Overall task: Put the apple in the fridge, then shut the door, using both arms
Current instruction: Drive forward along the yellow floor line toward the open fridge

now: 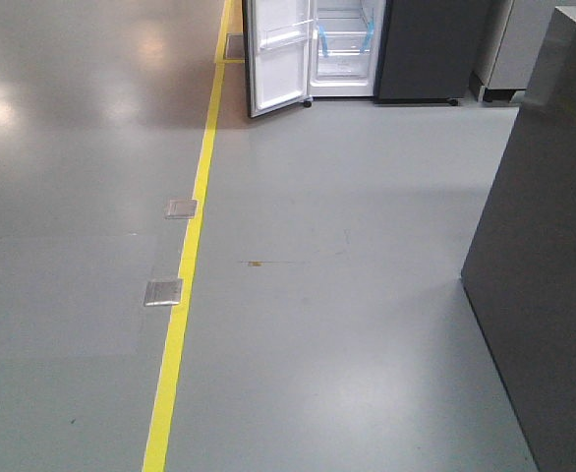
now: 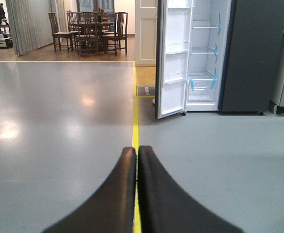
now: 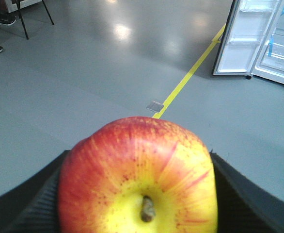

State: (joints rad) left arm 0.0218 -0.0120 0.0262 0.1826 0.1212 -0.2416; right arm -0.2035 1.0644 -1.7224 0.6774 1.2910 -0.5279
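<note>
Right gripper (image 3: 138,206) is clamping the apple (image 3: 138,165). Its two ribbed black fingers (image 3: 33,206) are pressing on the fruit at 9 and 3 o'clock, so the jaws are spread to the apple's full width. The apple is filling the lower half of the right wrist view, with its stem and yellow patch facing the camera and red skin above. It is hanging over the grey floor, well apart from the fridge (image 1: 345,49).

Left gripper (image 2: 137,162) is gripping nothing. Its two black fingers are meeting tip to tip and pointing toward 12 o'clock along the yellow floor line (image 1: 185,285).

In the front view the fridge is standing at 12 o'clock, far across the floor. The door (image 1: 278,59) is standing open on the 9 o'clock side of the white compartment, its inner face with clear bins showing. Blue tape strips (image 2: 215,77) are showing on the shelves.

A dark grey counter block (image 1: 548,256) is filling the 3 to 5 o'clock edge. Two metal floor plates (image 1: 162,293) are lying just beside the line, around 8 to 9 o'clock.
</note>
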